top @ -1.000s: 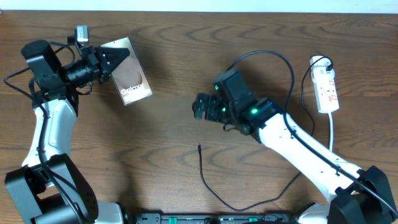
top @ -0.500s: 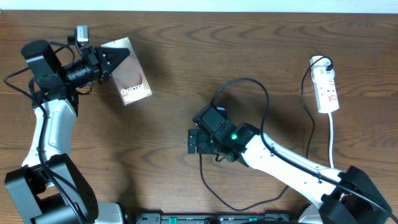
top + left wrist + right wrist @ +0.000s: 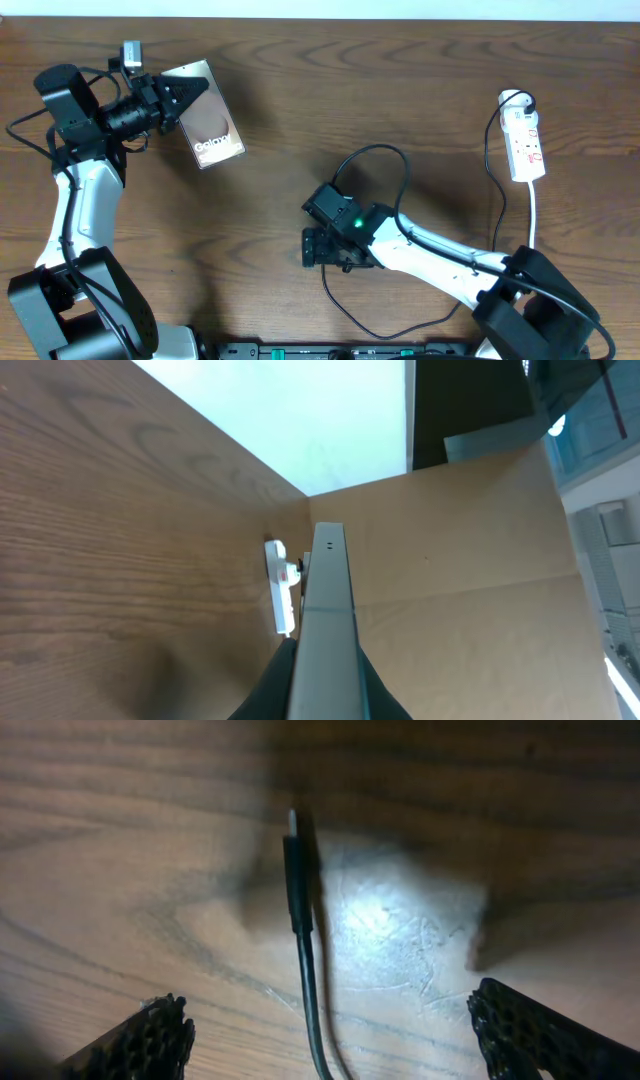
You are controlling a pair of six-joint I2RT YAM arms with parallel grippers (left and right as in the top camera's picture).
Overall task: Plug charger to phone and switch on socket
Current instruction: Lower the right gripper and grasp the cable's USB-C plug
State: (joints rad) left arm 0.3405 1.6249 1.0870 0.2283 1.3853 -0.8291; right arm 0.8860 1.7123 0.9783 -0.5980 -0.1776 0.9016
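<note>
The phone (image 3: 207,127) is lifted at the far left, with my left gripper (image 3: 180,101) shut on its upper edge. In the left wrist view the phone (image 3: 328,600) shows edge-on between the dark fingers (image 3: 372,682) of that gripper (image 3: 326,665). The white socket (image 3: 525,138) lies at the far right, also small in the left wrist view (image 3: 281,586). The charger cable (image 3: 345,312) runs out from under my right gripper (image 3: 318,248). In the right wrist view the plug tip (image 3: 296,880) lies on the wood, and the open right gripper (image 3: 330,1038) straddles the cable without touching it.
A thick black robot wire (image 3: 372,160) loops above the right arm. The socket's white cord (image 3: 533,215) runs toward the front edge. A black rail (image 3: 350,351) lines the front. A cardboard wall (image 3: 460,560) stands at the table's right end.
My right arm has swung down and left from mid-table to sit over the charger's plug end, its jaws slightly narrower. The left arm and phone have not moved.
</note>
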